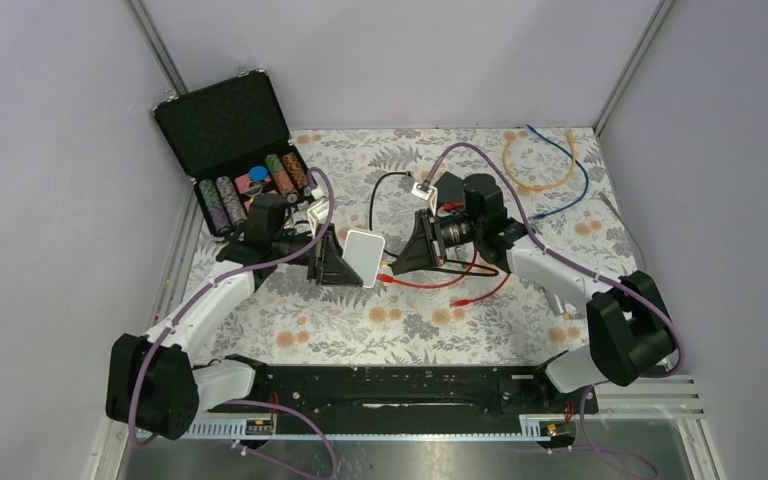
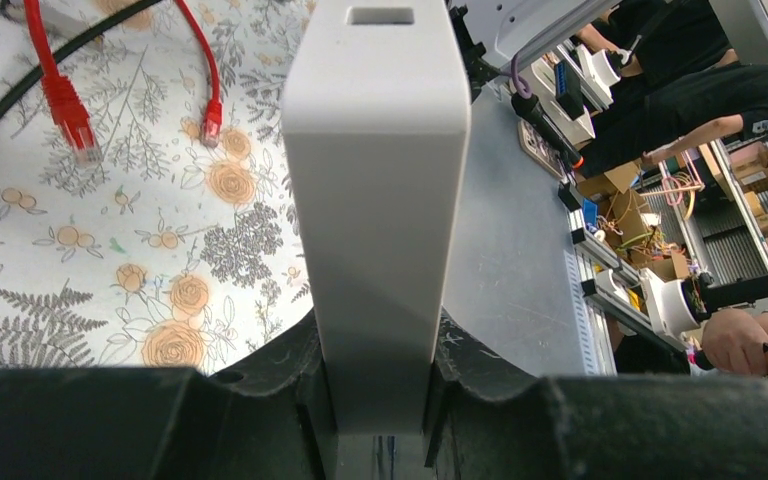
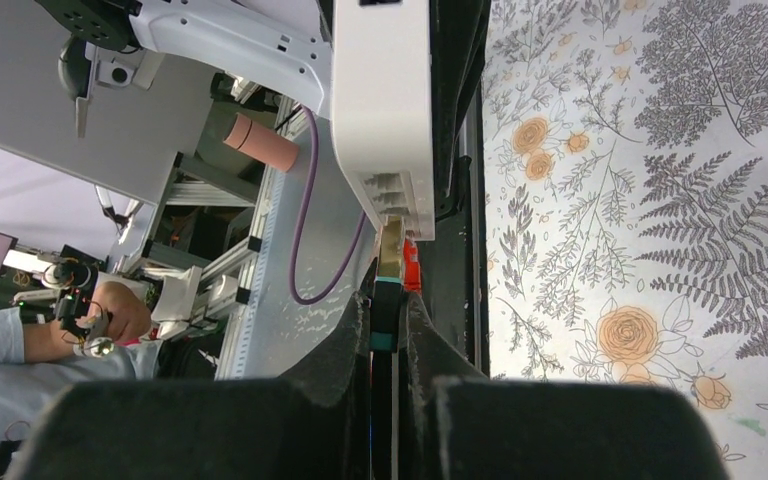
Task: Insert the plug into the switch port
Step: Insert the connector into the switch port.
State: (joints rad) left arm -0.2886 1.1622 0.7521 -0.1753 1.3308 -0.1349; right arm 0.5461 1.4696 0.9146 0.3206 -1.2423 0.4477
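Plug (image 3: 391,258) right of switch (image 1: 366,256), at its ports (image 3: 392,192)

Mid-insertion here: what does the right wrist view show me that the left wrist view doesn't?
Only right wrist: the port row and the plug, pinched in the right tool, its tip at those ports; whether it is seated is unclear. Only left wrist: two loose red plugs lying on the mat. Both: the left tool clamping the white switch, and the floral mat.

Red cable (image 1: 425,286) + chip case (image 1: 225,125) crowd mid/left; table (image 1: 360,335) front prob. open.
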